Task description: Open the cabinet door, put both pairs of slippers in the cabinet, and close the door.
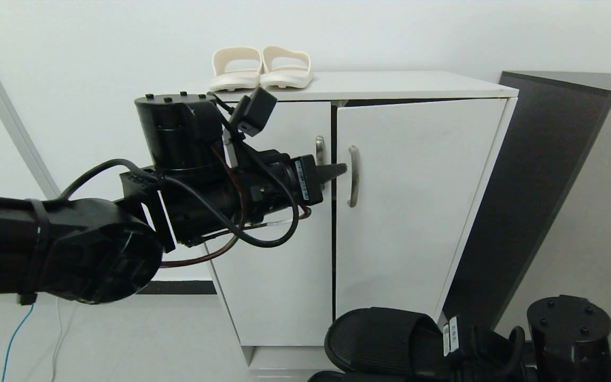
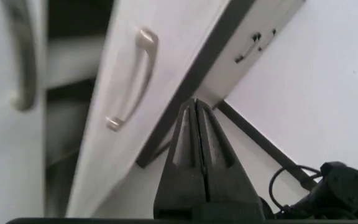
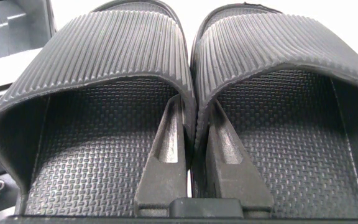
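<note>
Well, cream slippers (image 1: 261, 66) sit atop the cabinet (image 1: 417, 85). The left gripper (image 1: 342, 170), clenched and empty, noses at the door handle (image 1: 354, 176); the door looks barely ajar. The black slippers (image 1: 380, 339) hang low, grasped by the right gripper (image 3: 194, 107). Nothing stowed yet.

Soft, even light is coming from overhead; the plain pale wall (image 1: 72, 63) and the white two-door wooden cabinet (image 1: 417, 228) are reading bright w/ no hard glare. The cream open-toe foam slippers (image 1: 261, 68) on top are casting just a thin, faint shadow. The gap btwn the doors is sitting dark. The black left gripper (image 1: 342, 170) is showing almost as a silhouette vs the doors. The curved brushed-metal door handle (image 1: 354, 176) is catching a small highlight. Cabinet sides are leaning inward toward the floor in head view, wide-lens style. In right wrist view the black ribbed rubber slippers (image 3: 117, 62) are taking a grey sheen on the strap tops, while the footbeds underneath are falling into shade.
</note>
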`<state>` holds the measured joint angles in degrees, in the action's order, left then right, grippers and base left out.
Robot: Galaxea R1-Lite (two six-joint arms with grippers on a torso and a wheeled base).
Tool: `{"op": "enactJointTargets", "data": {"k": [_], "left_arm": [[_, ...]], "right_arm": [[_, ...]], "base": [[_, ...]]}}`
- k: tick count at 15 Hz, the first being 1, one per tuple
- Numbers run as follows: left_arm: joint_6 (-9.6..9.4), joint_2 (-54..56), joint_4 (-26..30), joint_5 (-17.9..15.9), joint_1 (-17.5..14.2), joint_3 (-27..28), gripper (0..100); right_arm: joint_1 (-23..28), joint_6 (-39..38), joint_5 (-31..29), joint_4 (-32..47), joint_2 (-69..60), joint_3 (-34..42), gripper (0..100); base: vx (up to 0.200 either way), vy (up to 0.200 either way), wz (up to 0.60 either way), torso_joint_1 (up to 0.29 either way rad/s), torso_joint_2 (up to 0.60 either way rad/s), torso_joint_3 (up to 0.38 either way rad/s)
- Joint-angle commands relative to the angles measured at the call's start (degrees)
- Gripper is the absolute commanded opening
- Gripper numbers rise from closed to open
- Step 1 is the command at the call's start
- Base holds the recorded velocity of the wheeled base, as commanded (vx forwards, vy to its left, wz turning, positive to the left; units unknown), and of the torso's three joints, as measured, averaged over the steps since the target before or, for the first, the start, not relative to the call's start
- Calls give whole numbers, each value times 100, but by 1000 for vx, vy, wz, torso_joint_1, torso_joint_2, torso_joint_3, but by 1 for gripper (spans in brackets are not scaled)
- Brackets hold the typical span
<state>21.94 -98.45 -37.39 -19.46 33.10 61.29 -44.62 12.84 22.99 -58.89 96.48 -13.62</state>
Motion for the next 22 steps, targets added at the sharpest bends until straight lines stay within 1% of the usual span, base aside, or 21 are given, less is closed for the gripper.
{"op": "enactJointTargets", "data": {"k": [1, 2, 3, 4, 5, 6, 7, 9, 11, 15, 18, 19, 21, 22], "left_arm": [[12, -34, 4, -6, -198, 111, 0], [29, -148, -23, -6, -304, 190, 0], [100, -289, -128, -6, -374, 278, 0], [223, -482, -348, -14, -418, 401, 0], [284, -596, -436, -14, -445, 489, 0], [346, -886, -480, -6, -453, 805, 0], [355, -965, -454, -6, -453, 919, 0], [355, -1326, -260, 38, -453, 1456, 0], [355, -1422, -32, 47, -462, 1719, 0], [355, -1493, -5, 47, -453, 1807, 0], [355, -1449, 4, 47, -418, 1772, 0], [346, -1431, -5, 47, -383, 1702, 0], [337, -1229, -32, 47, -198, 1420, 0], [328, -1106, -76, 47, -31, 1236, 0]], "right_arm": [[-12, 43, -5, 1, 20, -1, 0], [-12, 43, -5, 9, 20, -1, 0], [-12, 43, -5, 9, 20, -1, 0], [-12, 52, -5, 1, 20, -1, 0], [-12, 52, -5, 1, 20, -1, 0], [-12, 52, -5, 1, 20, 8, 0], [-12, 52, -14, 1, 20, 8, 0], [-12, 52, -14, 1, 20, 8, 0], [-12, 52, -14, 9, 20, 17, 0], [-29, 61, -14, 9, 20, 17, 0], [-47, 61, -14, 9, 20, 17, 0], [-47, 61, -14, 9, 20, 17, 0], [-47, 52, -14, 18, 29, 26, 0], [-47, 61, -14, 18, 64, 26, 0]], "base": [[0, 0, 0, 0, 0, 0], [0, 0, 0, 0, 0, 0], [0, 0, 0, 0, 0, 0], [0, 0, 0, 0, 0, 0], [0, 0, 0, 0, 0, 0], [0, 0, 0, 0, 0, 0], [0, 0, 0, 0, 0, 0], [0, 0, 0, 0, 0, 0], [0, 0, 0, 0, 0, 0], [0, 0, 0, 0, 0, 0], [0, 0, 0, 0, 0, 0], [-200, 0, 0, 2, 2, 7], [-200, 0, 0, 2, 7, -5], [-200, 0, 0, -2, 7, -2]]}}
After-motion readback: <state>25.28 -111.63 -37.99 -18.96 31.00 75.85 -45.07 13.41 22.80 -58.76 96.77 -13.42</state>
